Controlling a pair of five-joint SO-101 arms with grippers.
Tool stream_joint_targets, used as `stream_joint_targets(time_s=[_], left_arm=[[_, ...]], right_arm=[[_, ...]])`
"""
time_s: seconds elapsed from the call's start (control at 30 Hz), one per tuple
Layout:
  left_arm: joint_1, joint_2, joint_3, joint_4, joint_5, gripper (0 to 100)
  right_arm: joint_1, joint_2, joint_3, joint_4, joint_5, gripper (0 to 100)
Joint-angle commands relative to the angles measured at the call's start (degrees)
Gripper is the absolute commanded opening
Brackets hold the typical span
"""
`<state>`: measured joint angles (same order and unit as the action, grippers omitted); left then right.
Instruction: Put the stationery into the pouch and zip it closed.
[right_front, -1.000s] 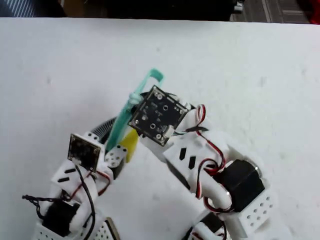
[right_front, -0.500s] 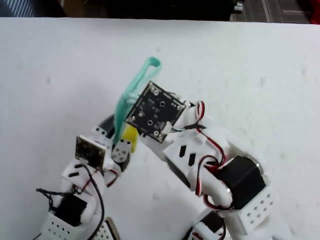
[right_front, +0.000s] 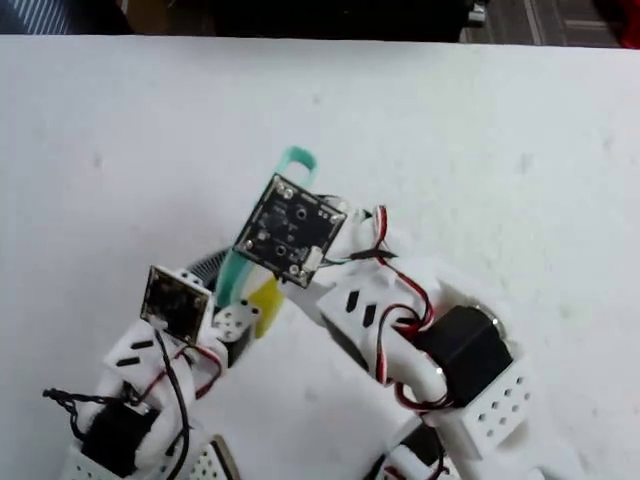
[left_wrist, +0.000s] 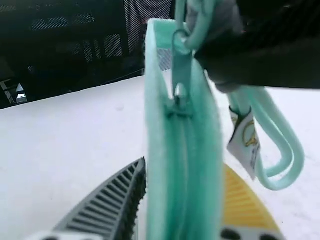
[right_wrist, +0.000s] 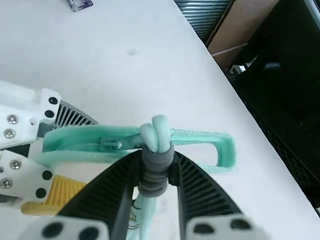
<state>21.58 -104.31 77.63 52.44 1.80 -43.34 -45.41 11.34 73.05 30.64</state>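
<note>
Pouch (left_wrist: 182, 165), mint green: stands on its narrow edge over the white tabletop (right_front: 480, 130), zip side up, between the two arms near the middle of the tabletop. Sits clamped by the left fingers (left_wrist: 184, 172), one grey and ribbed, the other yellow, pressed against the two flat sides of the pouch. Zip slider (left_wrist: 179, 95): rides on the top edge, between the left fingers and the right fingers (right_wrist: 155, 157). From the slider back toward the left fingers, zip line looks drawn together; beyond that, cannot tell how far shut. Pull cord (right_wrist: 155, 132), mint like the pouch: rises from the slider into the right fingers. Right fingers, black: closed tight on a grey ribbed sleeve (right_wrist: 152, 175) around that cord, with the mint knot poking out just past the tips. Carry loop (right_wrist: 227, 150): juts from the end of the pouch away from the left fingers, with tabletop showing through it. Small paper tag (left_wrist: 245, 137): hangs beside the loop, close to the yellow finger.
</note>
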Motion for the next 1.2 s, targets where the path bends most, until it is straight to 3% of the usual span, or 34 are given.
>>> stream_joint_targets(time_s=[0.0,0.07,0.23,0.6,1.17], left_arm=[[0.5,-0.4,-4.0,0.3,-0.6,21],[0.5,-0.4,-4.0,0.4,-0.7,20],[1.0,-0.4,-4.1,0.3,-3.7,2],[6.0,-0.4,-4.5,3.7,-6.0,2],[5.8,-0.4,-4.5,4.5,-5.9,2]], right_arm=[[-2.1,-0.4,-0.6,0.9,0.6,1.7],[-1.7,0.0,-0.8,-0.2,0.7,1.7],[3.6,0.7,-0.3,-8.4,1.8,1.7],[7.3,9.3,-0.4,-14.2,2.1,1.7],[17.8,9.9,1.1,-17.1,5.8,1.6]])
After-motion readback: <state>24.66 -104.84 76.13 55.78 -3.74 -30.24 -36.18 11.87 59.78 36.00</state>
